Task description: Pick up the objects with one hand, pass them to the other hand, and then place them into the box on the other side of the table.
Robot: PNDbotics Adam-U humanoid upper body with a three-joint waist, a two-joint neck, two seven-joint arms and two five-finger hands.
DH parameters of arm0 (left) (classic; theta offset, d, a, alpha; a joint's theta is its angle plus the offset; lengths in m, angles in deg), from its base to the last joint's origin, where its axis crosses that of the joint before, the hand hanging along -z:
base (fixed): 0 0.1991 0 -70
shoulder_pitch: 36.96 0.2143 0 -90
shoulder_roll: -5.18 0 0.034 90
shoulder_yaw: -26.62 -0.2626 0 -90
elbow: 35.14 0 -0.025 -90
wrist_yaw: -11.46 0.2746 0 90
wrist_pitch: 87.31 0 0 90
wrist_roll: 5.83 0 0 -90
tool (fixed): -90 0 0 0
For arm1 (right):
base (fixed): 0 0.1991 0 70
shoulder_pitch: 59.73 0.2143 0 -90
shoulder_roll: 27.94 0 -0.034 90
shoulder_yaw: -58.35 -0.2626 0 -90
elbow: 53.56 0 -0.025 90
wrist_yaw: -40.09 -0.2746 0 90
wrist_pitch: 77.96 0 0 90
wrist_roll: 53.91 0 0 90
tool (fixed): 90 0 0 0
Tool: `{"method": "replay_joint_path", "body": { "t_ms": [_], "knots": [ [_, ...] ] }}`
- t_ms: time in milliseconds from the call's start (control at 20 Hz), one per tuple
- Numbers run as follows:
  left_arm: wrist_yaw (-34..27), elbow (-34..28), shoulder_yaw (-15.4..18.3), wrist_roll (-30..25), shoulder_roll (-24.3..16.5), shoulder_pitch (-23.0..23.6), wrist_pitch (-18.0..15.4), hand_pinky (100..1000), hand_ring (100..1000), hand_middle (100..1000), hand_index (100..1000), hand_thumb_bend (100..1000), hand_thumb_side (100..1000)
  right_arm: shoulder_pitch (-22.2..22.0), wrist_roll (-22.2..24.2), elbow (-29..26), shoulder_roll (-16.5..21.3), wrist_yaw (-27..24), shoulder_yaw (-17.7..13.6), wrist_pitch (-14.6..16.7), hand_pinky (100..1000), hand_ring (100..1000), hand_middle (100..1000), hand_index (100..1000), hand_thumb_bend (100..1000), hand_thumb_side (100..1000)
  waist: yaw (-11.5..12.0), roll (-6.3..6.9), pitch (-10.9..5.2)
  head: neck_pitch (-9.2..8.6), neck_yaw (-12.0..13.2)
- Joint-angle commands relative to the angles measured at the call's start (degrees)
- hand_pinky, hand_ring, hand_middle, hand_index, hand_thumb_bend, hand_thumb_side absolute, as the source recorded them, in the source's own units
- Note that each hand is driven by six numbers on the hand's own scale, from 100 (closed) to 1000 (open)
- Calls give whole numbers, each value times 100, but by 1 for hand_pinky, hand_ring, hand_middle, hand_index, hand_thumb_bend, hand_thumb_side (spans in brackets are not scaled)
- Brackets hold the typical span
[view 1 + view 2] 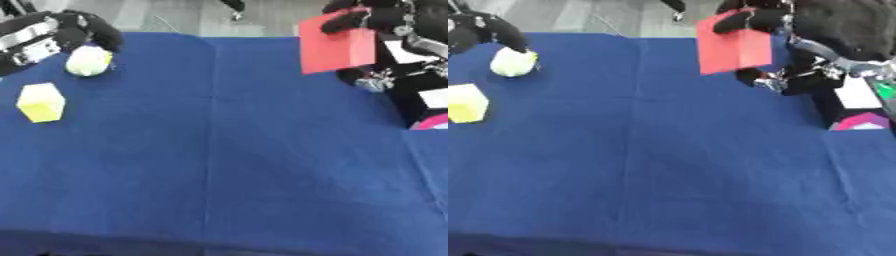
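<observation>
Place: looking like a robot test room or lab.
Table [262,150]: lying under a plain blue cloth, serving as a work surface.
Floor [175,17]: showing bare and grey beyond the table's far edge.

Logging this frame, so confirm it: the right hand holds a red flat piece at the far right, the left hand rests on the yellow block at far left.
One error: the left hand is up in the air, not on the yellow block, which lies apart in the left eye view. The right hand does hold the red piece.
</observation>
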Motion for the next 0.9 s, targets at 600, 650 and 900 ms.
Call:
{"method": "replay_joint_path", "body": {
  "t_ms": [600,650,900],
  "knots": [
    [-80,-1458,943,926,556,1006,582,802,725,720,831,166,974,1061,-1554,5480,-2,584,-1555,-2072,841,825,400,1000,100,100,209,-19,-11,13,-695],
    [-55,-1513,972,958,587,1050,608,802,725,720,831,165,974,1079,-1654,5760,9,574,-1567,-2117,848,836,438,1000,100,100,221,-22,-8,13,-709],
    [25,-1669,1071,1061,691,1166,723,802,724,719,830,162,971,1016,-1706,6518,106,511,-1517,-2014,935,948,777,1000,100,619,253,-33,-1,13,-690]
  ]
}}
